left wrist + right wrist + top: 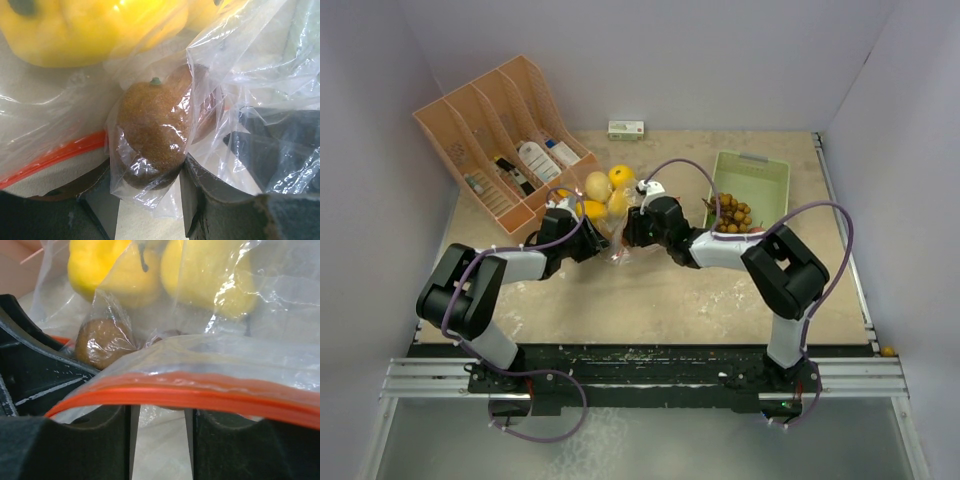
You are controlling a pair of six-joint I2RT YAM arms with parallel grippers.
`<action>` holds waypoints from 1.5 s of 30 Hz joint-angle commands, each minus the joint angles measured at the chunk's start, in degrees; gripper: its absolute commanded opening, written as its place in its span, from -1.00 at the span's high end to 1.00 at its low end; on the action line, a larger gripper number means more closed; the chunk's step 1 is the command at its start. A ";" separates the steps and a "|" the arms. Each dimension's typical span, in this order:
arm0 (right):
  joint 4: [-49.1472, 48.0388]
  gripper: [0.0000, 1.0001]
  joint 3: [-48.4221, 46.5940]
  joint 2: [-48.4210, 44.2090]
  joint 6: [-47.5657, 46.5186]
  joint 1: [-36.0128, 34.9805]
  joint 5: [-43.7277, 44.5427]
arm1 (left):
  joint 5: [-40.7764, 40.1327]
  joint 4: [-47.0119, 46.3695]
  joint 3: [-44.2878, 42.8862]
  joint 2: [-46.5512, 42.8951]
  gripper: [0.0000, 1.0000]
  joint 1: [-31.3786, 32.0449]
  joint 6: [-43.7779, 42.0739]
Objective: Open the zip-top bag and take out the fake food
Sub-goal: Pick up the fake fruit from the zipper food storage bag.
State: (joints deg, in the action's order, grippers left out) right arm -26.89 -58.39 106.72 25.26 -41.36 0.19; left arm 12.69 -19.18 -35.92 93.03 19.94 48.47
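Observation:
The clear zip-top bag (617, 218) lies mid-table between my two grippers. Yellow fake food (600, 187) sits in it at the far end. My left gripper (592, 243) grips a brown nut-like lump (155, 125) through the bag's plastic, with the lump between the fingertips (200, 195). A yellow piece (85, 30) lies beyond it. My right gripper (628, 232) faces the left one. Its jaws stand apart, and the bag's orange zip strip (200, 392) bows across its fingertips (225, 440). Two yellow pieces (120, 270) and the brown lump (100, 342) show behind the strip.
An orange rack (500, 120) with white bottles (538, 160) stands at the back left. A green tray (752, 165) is at the back right, with brown nut-like lumps (732, 213) at its near end. A small box (626, 129) lies by the back wall.

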 commanded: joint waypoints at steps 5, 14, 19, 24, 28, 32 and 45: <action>0.26 -0.04 -3.26 5.01 -2.40 -0.28 0.75 | -0.76 2.45 -0.42 0.85 0.32 -0.08 -1.28; 2.18 -0.75 -4.69 10.55 -3.97 -0.28 0.19 | -0.65 2.40 -0.47 0.93 0.32 -0.17 -1.33; 8.02 -0.64 -8.12 12.61 -5.63 -0.43 4.30 | -0.80 2.44 -0.42 0.66 0.32 -0.16 -1.19; 16.74 -0.17 -9.01 11.62 -3.27 -0.47 10.21 | -1.51 2.82 -0.31 -0.24 0.33 -0.25 -1.02; 20.20 -0.16 -5.65 7.07 -2.73 -0.36 15.21 | -0.49 2.44 -0.38 0.64 0.32 -0.72 -0.68; 24.04 -0.19 -2.61 1.84 -1.79 -0.32 19.65 | 0.16 1.87 -0.05 1.08 0.33 -0.94 -0.48; 24.14 0.40 6.50 -13.68 0.22 -0.28 20.23 | -0.07 1.76 -0.05 1.28 0.33 -0.96 -0.52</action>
State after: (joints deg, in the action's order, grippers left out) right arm -7.38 -54.06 97.58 25.39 -42.89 16.10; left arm 16.36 -19.25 -35.92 93.67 20.05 48.88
